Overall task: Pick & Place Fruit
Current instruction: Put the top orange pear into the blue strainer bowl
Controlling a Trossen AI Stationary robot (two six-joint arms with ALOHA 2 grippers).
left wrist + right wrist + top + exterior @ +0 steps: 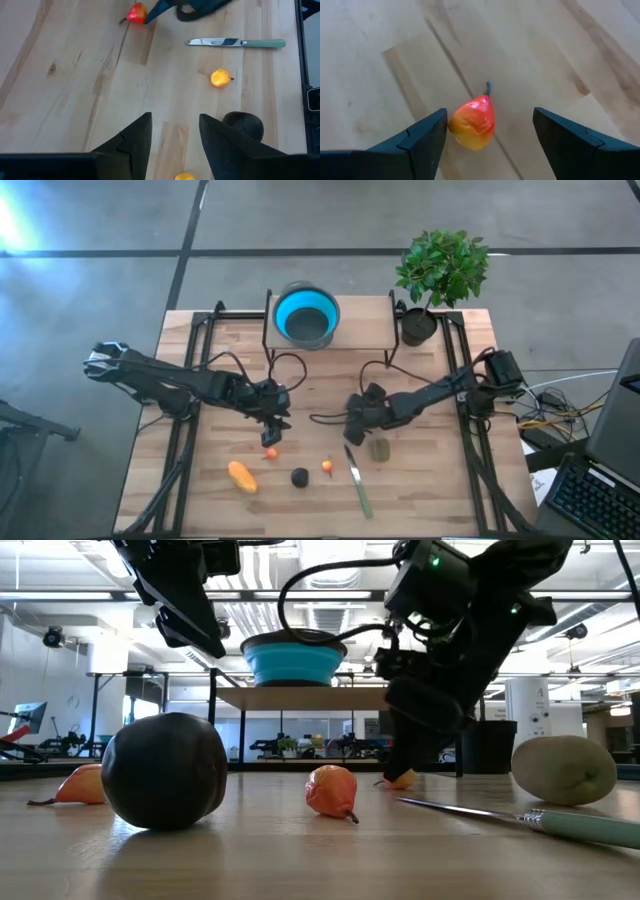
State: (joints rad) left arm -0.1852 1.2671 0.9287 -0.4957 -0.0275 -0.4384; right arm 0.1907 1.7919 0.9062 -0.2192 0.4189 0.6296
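Over the tabletop [430, 490] in the high view, the right claw [355, 423] is hanging near the middle and hiding its fruit. The left claw [272, 428] is waiting beside it, open. In the low view, the right claw is reaching down to a small red-yellow fruit [400, 780]. In the right wrist view, the fruit is lying on the wood between the spread fingers [420, 140], nearer one of them. I judge the claw should centre and lower before closing.

Even, bright overhead lighting; ceiling strip lamps [330, 612] glow in the low view, silhouetting both arms. Glare whitens the floor [15, 220] at the high view's corner. Soft shadows lie on the tabletop [60, 75]. The nearest black round fruit [165, 770] appears slightly soft-focused.
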